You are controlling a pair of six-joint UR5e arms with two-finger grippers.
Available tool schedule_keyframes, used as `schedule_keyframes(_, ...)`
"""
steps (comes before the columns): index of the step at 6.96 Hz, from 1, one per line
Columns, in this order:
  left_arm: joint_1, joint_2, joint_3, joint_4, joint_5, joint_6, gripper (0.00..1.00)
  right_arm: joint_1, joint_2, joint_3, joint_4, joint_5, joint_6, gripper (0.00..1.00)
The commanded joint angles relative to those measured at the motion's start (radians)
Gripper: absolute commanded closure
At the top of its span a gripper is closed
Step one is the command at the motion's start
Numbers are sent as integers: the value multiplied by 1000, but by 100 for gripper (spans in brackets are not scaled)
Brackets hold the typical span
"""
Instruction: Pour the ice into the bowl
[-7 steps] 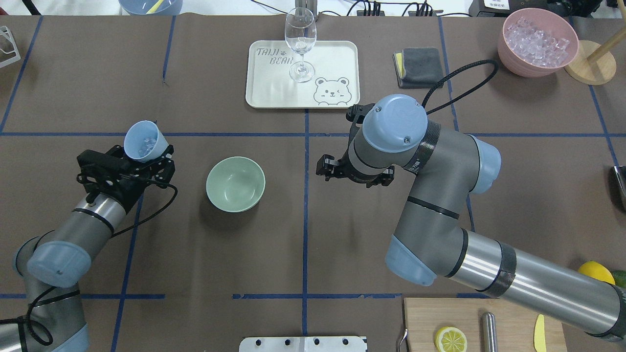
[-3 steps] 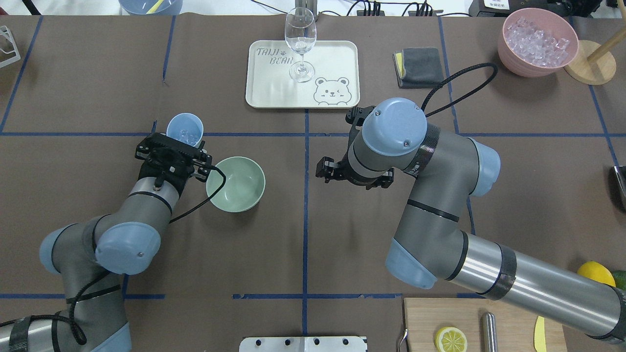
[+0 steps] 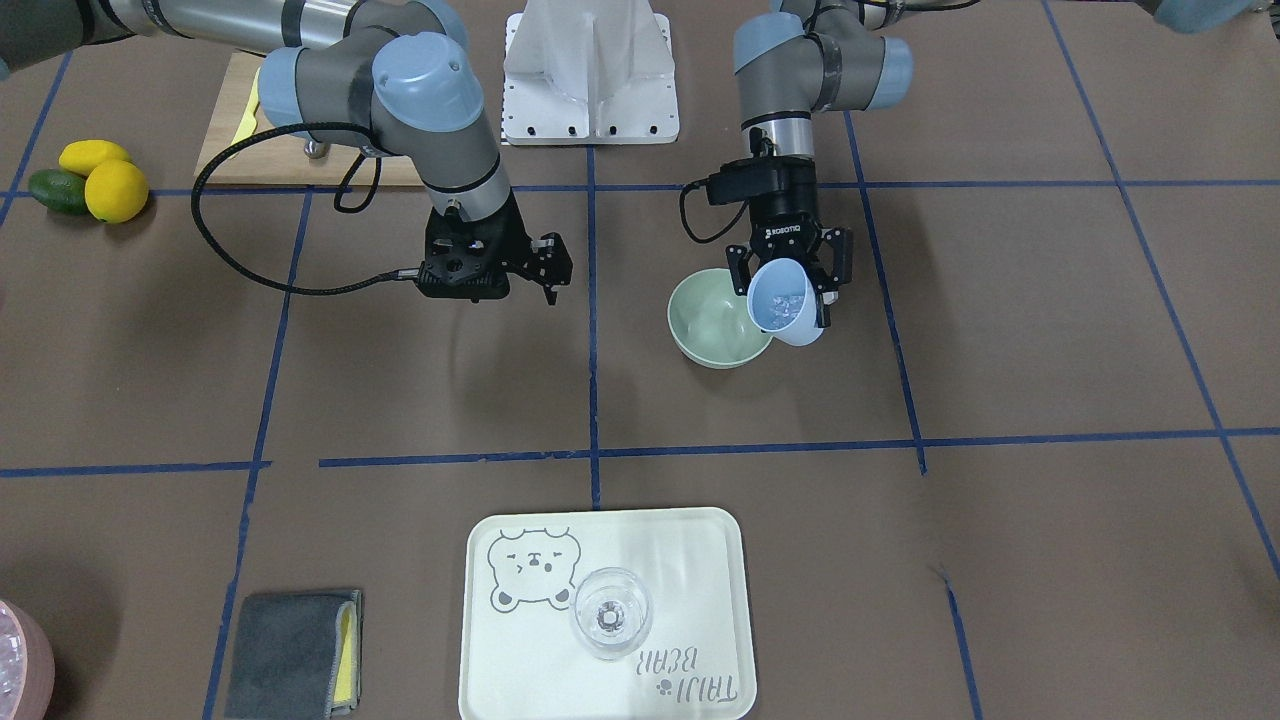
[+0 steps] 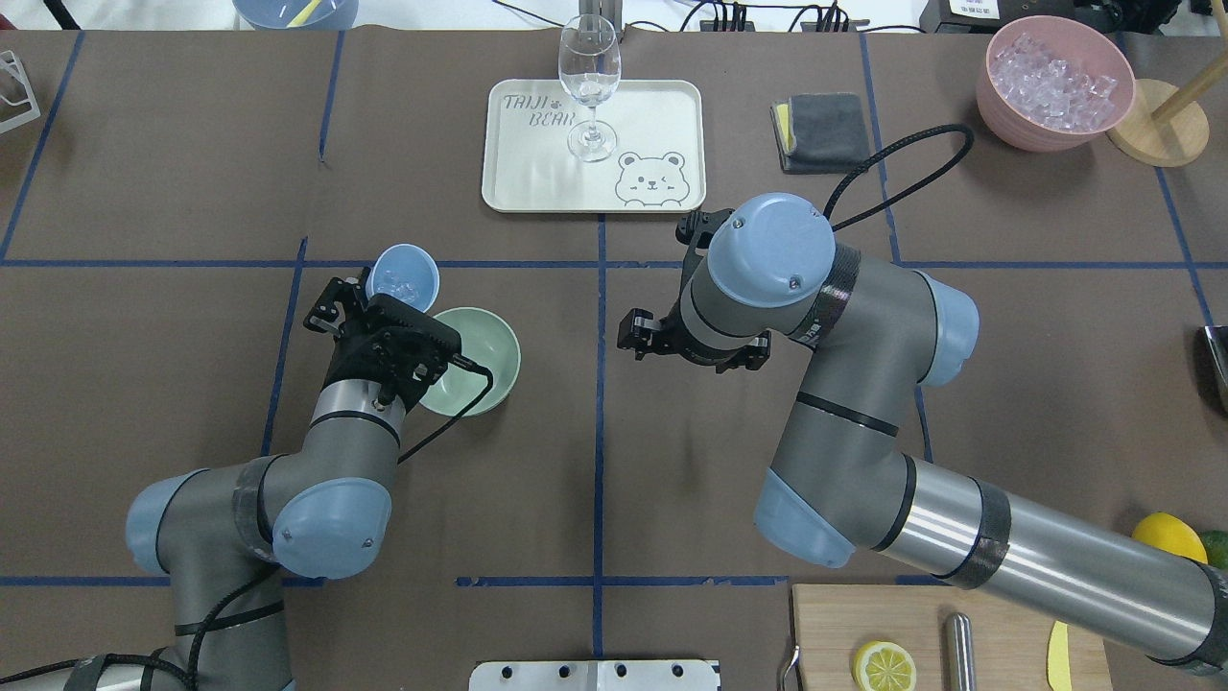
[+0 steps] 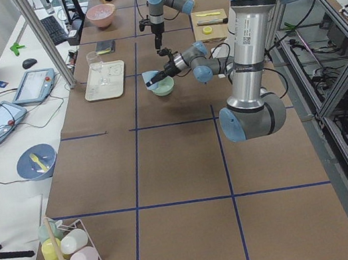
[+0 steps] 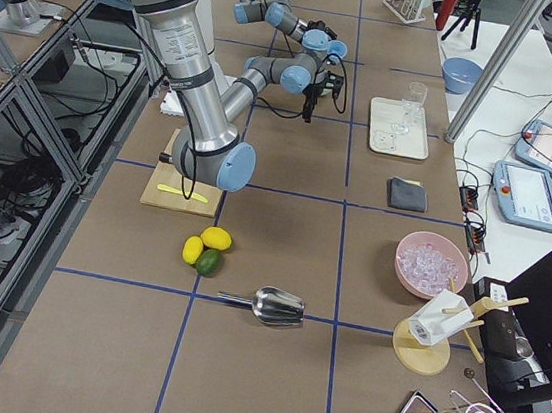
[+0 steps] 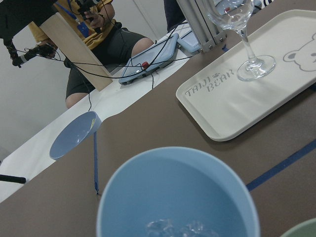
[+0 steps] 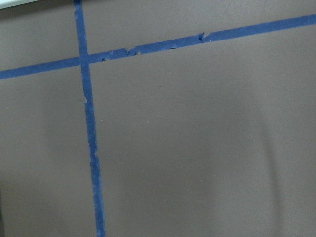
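Observation:
My left gripper [image 4: 398, 291] is shut on a light blue cup [image 4: 404, 275] and holds it tilted at the far left rim of the pale green bowl [image 4: 491, 351]. A few clear ice cubes [image 4: 400, 284] lie in the cup; they also show in the left wrist view [image 7: 177, 229]. In the front view the cup [image 3: 785, 302] overlaps the bowl [image 3: 708, 322] at its rim, and the bowl looks empty. My right gripper [image 3: 490, 285] hangs open and empty over bare table right of the bowl.
A cream tray [image 4: 662, 115] with a stemmed glass [image 4: 589, 86] stands at the back centre. A pink bowl of ice [image 4: 1053, 82] and a grey cloth [image 4: 825, 130] are back right. A cutting board [image 4: 998, 624] with a lemon half is front right.
My left arm has swung right with the cup, from well left of the bowl to its far left rim. The right arm has hardly moved.

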Motion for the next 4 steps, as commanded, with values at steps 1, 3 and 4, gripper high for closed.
schedule_keyframes(1, 44, 19, 10, 10, 136, 124, 100, 0, 2, -2, 1, 1, 0, 0)
schedule_keyframes(3, 64, 54, 27, 21, 287, 342, 100, 0, 2, -2, 1, 1, -3, 0)
schedule_keyframes(4, 66, 54, 29, 21, 302, 446, 100, -2, 2, -2, 2, 1, -3, 0)
